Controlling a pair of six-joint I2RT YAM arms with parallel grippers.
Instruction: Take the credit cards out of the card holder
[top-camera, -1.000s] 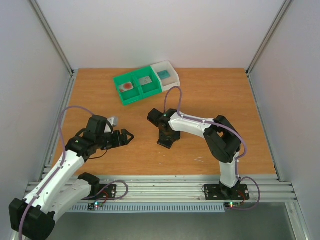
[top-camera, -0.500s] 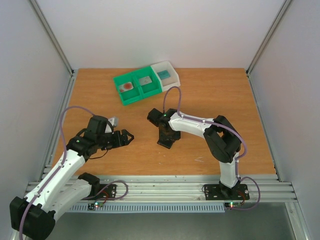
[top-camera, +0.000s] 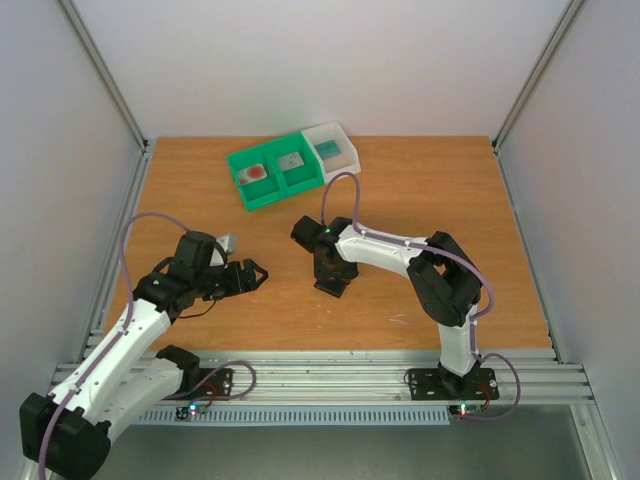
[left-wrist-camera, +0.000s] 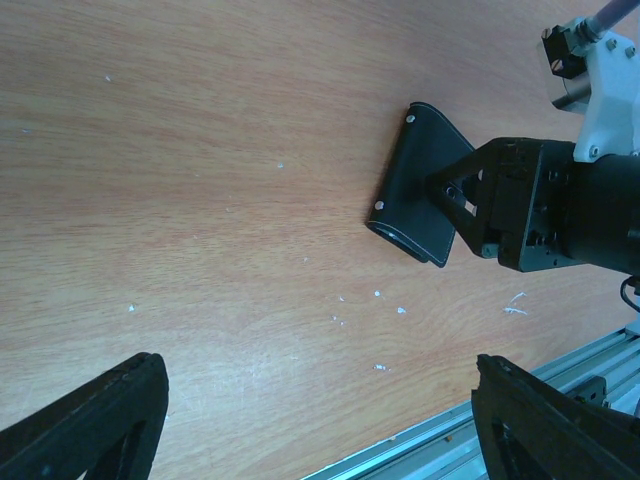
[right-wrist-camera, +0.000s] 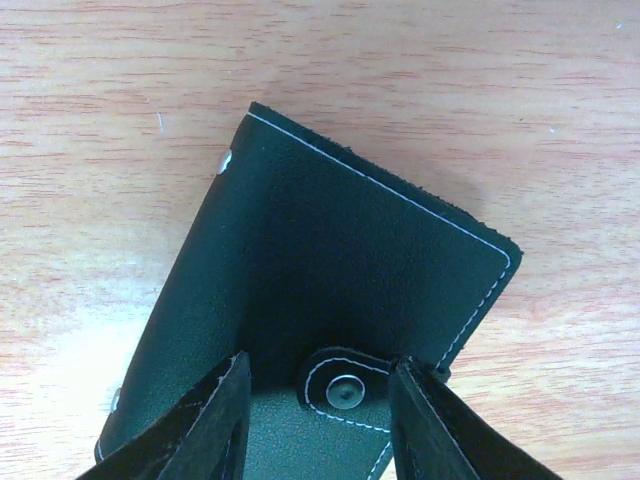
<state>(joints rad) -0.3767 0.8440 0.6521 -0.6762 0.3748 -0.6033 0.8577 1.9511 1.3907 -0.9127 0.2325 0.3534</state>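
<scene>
Hovering well over the table (top-camera: 450, 200), the left gripper (top-camera: 258, 274) spreads its jaws wide, empty; the card holder (right-wrist-camera: 330, 250) lies closed mid-table; the right gripper (right-wrist-camera: 320, 368) straddles its clasp tab (right-wrist-camera: 345, 388), fingers part-open; perhaps pinching, I cannot tell.

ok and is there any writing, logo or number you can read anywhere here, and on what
None can be read.
The card holder is plain black with white stitching and a snap, no logo or label.
The cards in the green bin are too small to show any print.
</scene>
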